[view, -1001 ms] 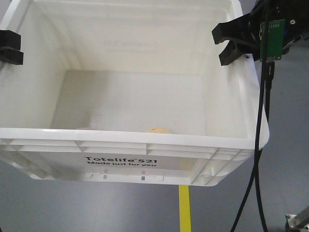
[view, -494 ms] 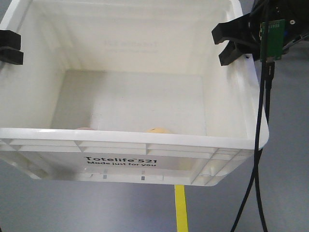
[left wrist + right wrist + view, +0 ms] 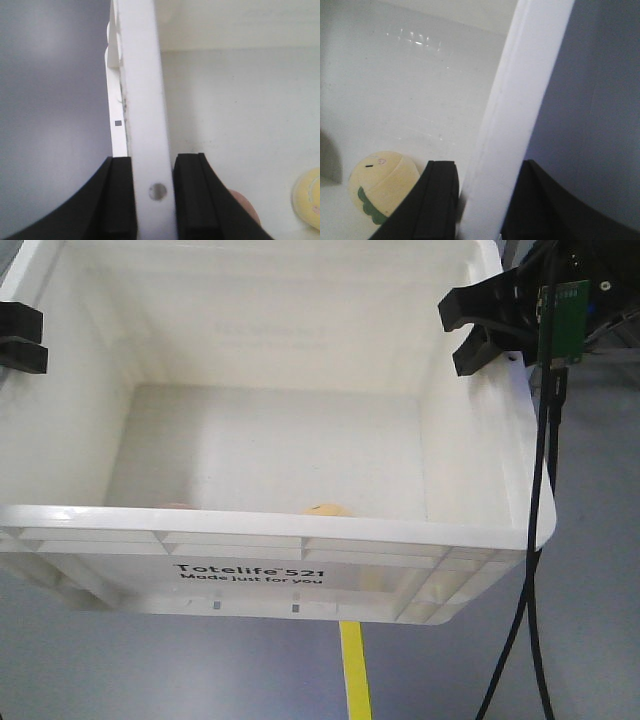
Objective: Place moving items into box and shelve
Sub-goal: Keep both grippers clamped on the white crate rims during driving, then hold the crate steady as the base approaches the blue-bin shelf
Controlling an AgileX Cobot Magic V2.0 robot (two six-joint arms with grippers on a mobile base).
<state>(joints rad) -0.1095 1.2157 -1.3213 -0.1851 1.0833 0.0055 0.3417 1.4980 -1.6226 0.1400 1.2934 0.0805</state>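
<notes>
The white box (image 3: 300, 532) seems lifted above the grey floor (image 3: 150, 670), probably so that it can be carried away. On its bottom, by the near wall, lie a pale yellow ball (image 3: 382, 187) with a green frill and a pinkish lump (image 3: 244, 206). The left fingers (image 3: 117, 200) and the right fingers (image 3: 439, 200) are each clenched on a side wall, one finger inside and one outside, I think to keep it level.

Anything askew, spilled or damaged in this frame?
Nothing stands out. The white tote is gripped on opposite side rims by the left pincer and right pincer, with each rim seated squarely between the fingers. The yellow lump and pinkish lump lie inside on its floor by the near wall. No cracks or spills show.
</notes>
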